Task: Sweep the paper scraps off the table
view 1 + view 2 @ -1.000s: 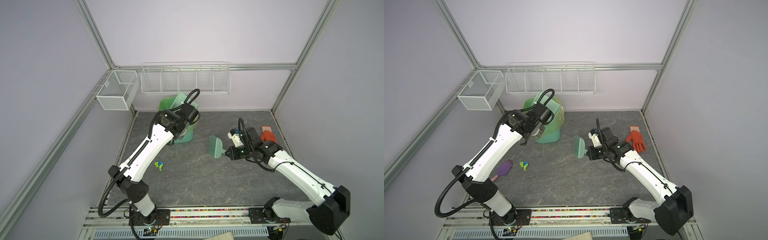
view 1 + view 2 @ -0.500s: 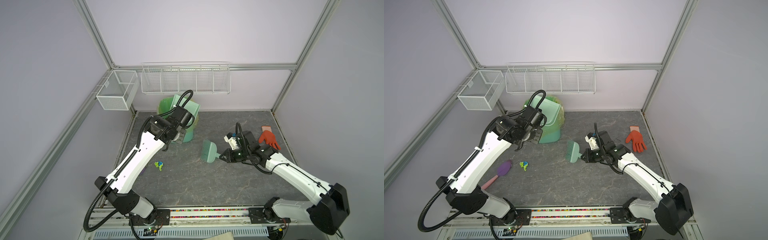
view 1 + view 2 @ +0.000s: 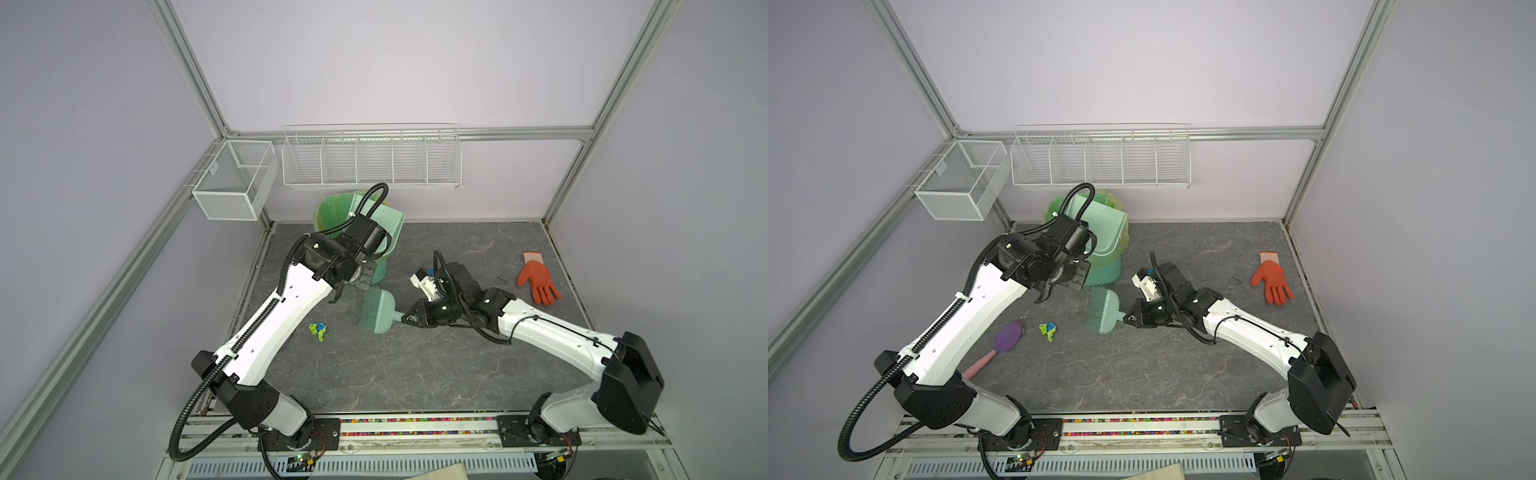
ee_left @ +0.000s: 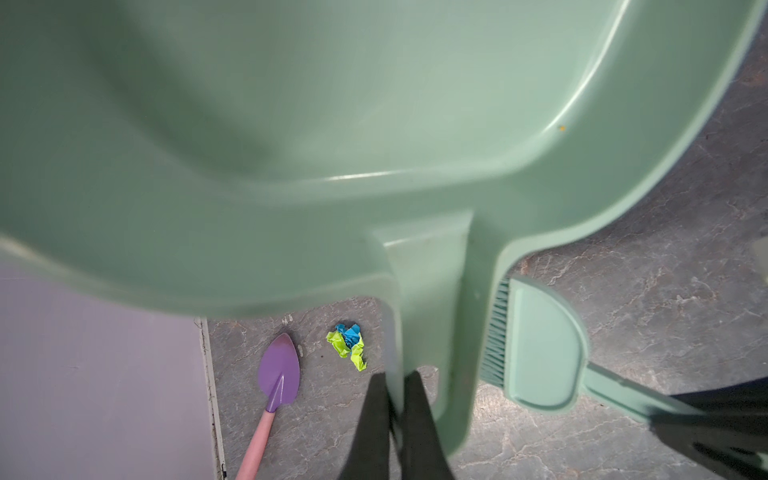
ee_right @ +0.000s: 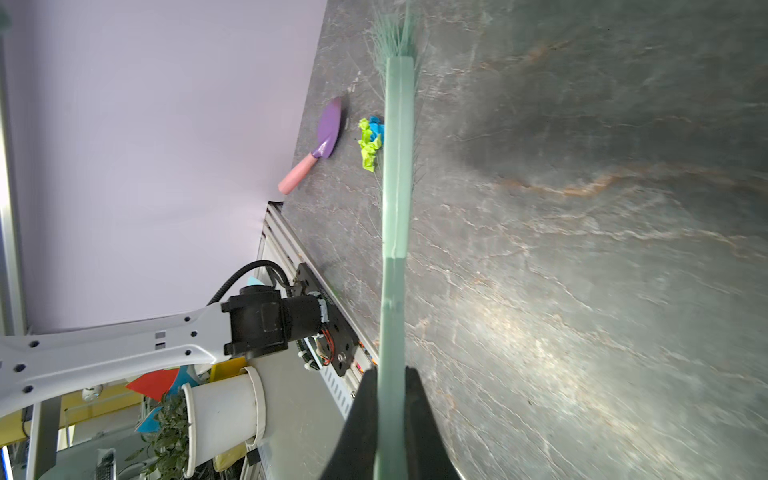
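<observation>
Hand brush: mint green, handle clamped in the jaws of the right gripper; over the last second it has travelled left across the table and now sits near the paper scraps, not touching them. Dustpan: handle clamped in the left gripper, drawn back from over the lined bin, still raised off the surface. Judgement: both tools are closing on the pile and no sweep has begun. Paper scraps: one blue-and-lime cluster on the left of the table, between the brush and a purple trowel, apart from both. Edges: trowel and table's left rim lie just beyond the pile, the bin behind it. Open room: centre and front bare; orange glove well apart at right.
</observation>
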